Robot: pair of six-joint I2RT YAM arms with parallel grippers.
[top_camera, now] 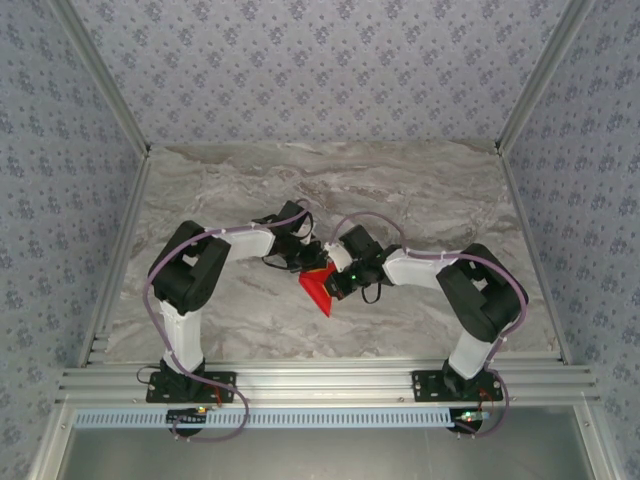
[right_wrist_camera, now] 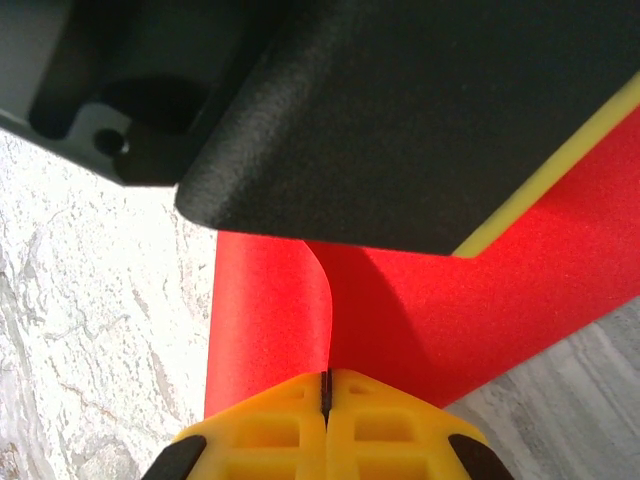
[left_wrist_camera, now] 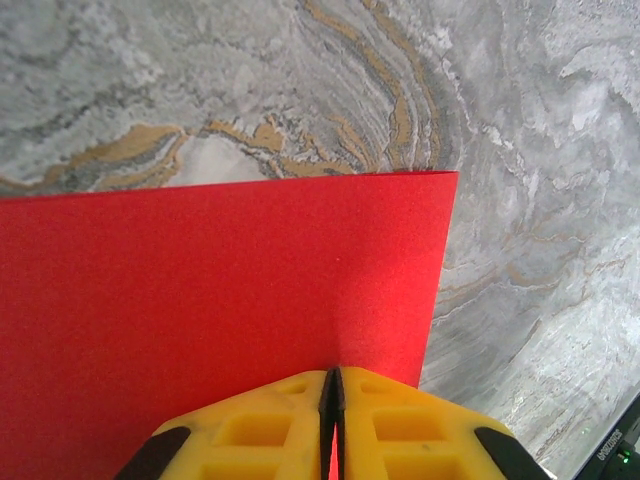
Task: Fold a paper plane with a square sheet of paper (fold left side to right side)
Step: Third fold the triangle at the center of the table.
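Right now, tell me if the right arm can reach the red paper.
Likely yes: the right claw looks shut on a raised edge of the square sheet of paper, with the left claw crowding just above.

A grey marble-look tabletop (top_camera: 420, 190) (tan veins run through it) spreads beneath the left claw (top_camera: 308, 262) — beyond it stand floral blue-grey wallpapered walls (top_camera: 320, 70), with aluminium rails (top_camera: 320, 380) nearer.
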